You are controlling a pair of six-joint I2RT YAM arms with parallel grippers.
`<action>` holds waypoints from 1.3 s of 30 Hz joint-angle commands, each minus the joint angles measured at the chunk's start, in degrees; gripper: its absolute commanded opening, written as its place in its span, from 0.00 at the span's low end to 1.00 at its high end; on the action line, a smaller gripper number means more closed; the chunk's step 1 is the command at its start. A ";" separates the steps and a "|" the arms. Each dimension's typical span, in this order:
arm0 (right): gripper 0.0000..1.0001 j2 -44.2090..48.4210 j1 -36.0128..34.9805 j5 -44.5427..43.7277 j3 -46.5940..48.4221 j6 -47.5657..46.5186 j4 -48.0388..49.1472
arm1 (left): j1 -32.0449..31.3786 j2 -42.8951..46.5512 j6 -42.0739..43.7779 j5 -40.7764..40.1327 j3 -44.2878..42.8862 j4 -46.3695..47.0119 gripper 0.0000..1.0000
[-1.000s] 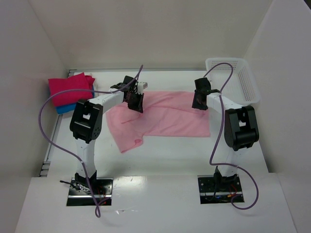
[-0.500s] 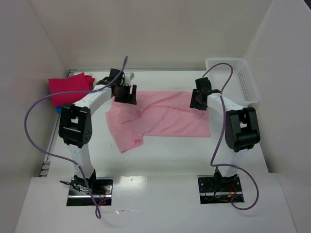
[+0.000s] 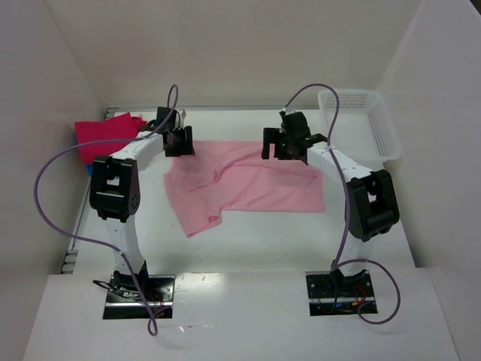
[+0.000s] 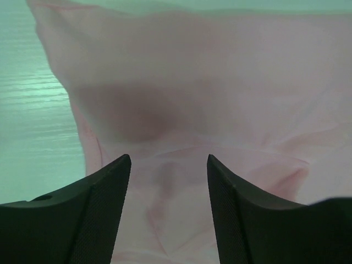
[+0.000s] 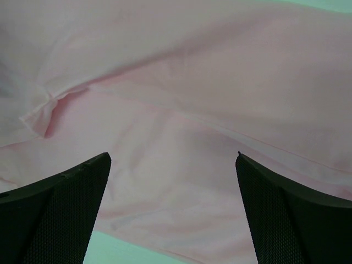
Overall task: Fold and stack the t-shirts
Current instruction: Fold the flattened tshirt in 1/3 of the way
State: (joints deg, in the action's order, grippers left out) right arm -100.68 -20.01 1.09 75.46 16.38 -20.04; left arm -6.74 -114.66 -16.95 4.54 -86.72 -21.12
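A light pink t-shirt (image 3: 248, 184) lies spread and creased across the middle of the table, folded over lengthwise. My left gripper (image 3: 179, 143) hovers over its far left corner, jaws open, with only the pink t-shirt (image 4: 209, 99) showing between them. My right gripper (image 3: 279, 144) is open wide above the far edge near the shirt's middle, and the pink t-shirt (image 5: 181, 110) fills its view with nothing held. A folded magenta t-shirt (image 3: 109, 134) rests on a folded blue t-shirt (image 3: 92, 167) at the far left.
A white mesh basket (image 3: 362, 120) stands at the far right corner. White walls close in the table on the left, back and right. Purple cables loop from both arms over the table.
Both grippers opened. The left gripper moved back and to the left. The right gripper swung left along the far edge. The shirt now lies flatter.
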 commanded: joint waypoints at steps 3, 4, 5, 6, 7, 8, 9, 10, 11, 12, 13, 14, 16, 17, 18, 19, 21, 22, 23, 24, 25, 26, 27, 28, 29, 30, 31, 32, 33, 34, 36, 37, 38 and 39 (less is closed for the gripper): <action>0.97 -4.88 -2.13 -1.41 4.26 0.76 0.70 | 0.32 -2.32 -3.24 -4.03 -2.67 2.75 0.57; 0.93 -5.46 -2.64 -1.52 4.26 1.26 0.70 | 0.41 -2.90 -3.35 -5.05 -2.67 2.76 0.55; 0.89 -6.01 -2.75 -1.52 4.26 1.80 1.28 | 0.41 -3.03 -3.85 -6.39 -3.17 2.76 0.50; 0.86 -6.11 -2.75 -1.52 4.26 1.90 1.41 | 0.83 -3.52 -3.96 -7.06 -3.28 3.17 0.48; 0.83 -6.11 -2.75 -1.52 4.26 2.38 2.02 | 0.94 -3.64 -3.96 -7.17 -3.28 3.28 0.46; 0.79 -6.66 -3.16 -1.52 4.67 2.52 2.74 | 0.94 -3.64 -4.44 -7.17 -3.28 3.76 0.43; 0.76 -7.41 -3.28 -1.52 4.78 2.52 2.90 | 1.34 -3.64 -4.58 -7.64 -3.28 4.29 0.41; 0.74 -8.00 -3.28 -1.52 5.44 2.91 2.90 | 1.47 -4.04 -4.58 -7.79 -3.28 4.42 0.39; 0.73 -8.52 -3.79 -1.52 5.66 3.04 2.90 | 1.47 -4.17 -4.58 -7.79 -3.28 4.43 0.38; 0.72 -9.49 -4.43 -1.52 6.24 3.04 2.90 | 1.85 -4.17 -4.58 -7.79 -3.28 5.00 0.37; 0.70 -10.21 -4.59 -1.52 6.98 3.04 2.90 | 1.99 -4.17 -4.58 -7.79 -3.28 5.21 0.34; 0.69 -11.04 -4.96 -1.52 7.55 3.04 2.90 | 1.99 -4.17 -4.58 -7.79 -3.59 5.53 0.31; 0.68 -12.28 -5.82 -2.22 8.85 3.04 2.90 | 1.99 -4.70 -4.58 -7.79 -4.29 6.27 0.27; 0.68 -12.80 -5.83 -2.23 9.09 3.04 2.90 | 2.27 -5.12 -4.58 -7.79 -5.43 5.90 0.24; 0.68 -13.33 -6.10 -2.23 9.50 3.04 2.90 | 2.52 -5.94 -4.58 -7.79 -6.46 5.57 0.23; 0.68 -14.03 -6.35 -2.23 10.28 3.04 2.90 | 2.52 -6.36 -4.58 -7.79 -7.06 5.30 0.23; 0.71 -15.16 -6.88 -2.75 11.28 2.80 2.90 | 2.77 -6.98 -4.58 -7.00 -7.33 5.04 0.24; 0.71 -15.53 -7.17 -3.08 11.57 2.52 2.90 | 3.05 -6.98 -4.58 -7.00 -7.33 5.41 0.26; 0.72 -15.95 -7.49 -3.45 11.90 2.27 2.90 | 3.05 -6.98 -4.58 -7.00 -7.33 6.15 0.28; 0.72 -16.26 -7.50 -3.46 12.20 1.99 2.68 | 3.05 -7.25 -4.58 -7.00 -7.33 6.53 0.29; 0.72 -16.92 -7.50 -3.69 12.80 1.72 2.38 | 3.05 -7.59 -4.58 -7.00 -7.52 6.53 0.29; 0.72 -17.36 -7.50 -4.26 13.35 1.29 2.37 | 3.05 -7.82 -4.58 -7.00 -8.04 6.53 0.29; 0.72 -17.58 -7.50 -4.60 13.74 1.10 2.19 | 3.05 -8.49 -4.58 -7.00 -8.38 6.53 0.29; 0.72 -17.97 -7.50 -4.80 13.92 0.76 1.85 | 3.05 -9.35 -4.58 -7.00 -8.79 6.53 0.28; 0.72 -18.13 -7.65 -5.45 14.27 0.76 1.85 | 3.05 -10.21 -4.58 -7.00 -9.78 6.33 0.25; 0.72 -18.50 -8.02 -6.14 14.44 0.57 1.85 | 3.05 -10.74 -4.58 -7.00 -10.38 5.70 0.22; 0.72 -18.50 -8.02 -6.68 14.89 -0.07 1.72 | 3.05 -11.33 -4.71 -7.00 -10.97 5.16 0.20; 0.72 -18.63 -8.15 -7.44 15.04 -0.47 1.32 | 3.05 -11.94 -5.10 -7.00 -11.47 4.51 0.17; 0.72 -19.21 -8.63 -8.54 15.76 -0.57 1.19 | 3.05 -12.78 -5.11 -7.00 -12.00 3.71 0.11; 0.72 -19.81 -8.64 -8.66 16.69 -1.09 0.48 | 3.05 -12.89 -5.11 -7.00 -12.51 3.20 0.08; 0.72 -20.73 -8.64 -9.17 17.43 -1.61 -0.28 | 3.05 -13.40 -5.11 -7.12 -12.51 3.20 0.05; 0.72 -21.40 -8.64 -9.17 17.87 -2.12 -0.87 | 3.05 -13.40 -5.11 -7.88 -12.51 3.20 0.04; 0.72 -21.40 -8.64 -9.17 17.88 -2.58 -0.88 | 3.05 -13.40 -5.11 -8.49 -12.51 3.20 0.03; 0.72 -21.40 -8.70 -9.17 17.88 -2.58 -0.80 | 3.05 -13.46 -5.11 -8.49 -12.51 3.14 0.02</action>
State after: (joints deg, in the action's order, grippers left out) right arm -121.15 -27.91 -6.01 90.73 15.72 -20.02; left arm -4.14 -127.92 -21.43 -2.82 -97.11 -17.61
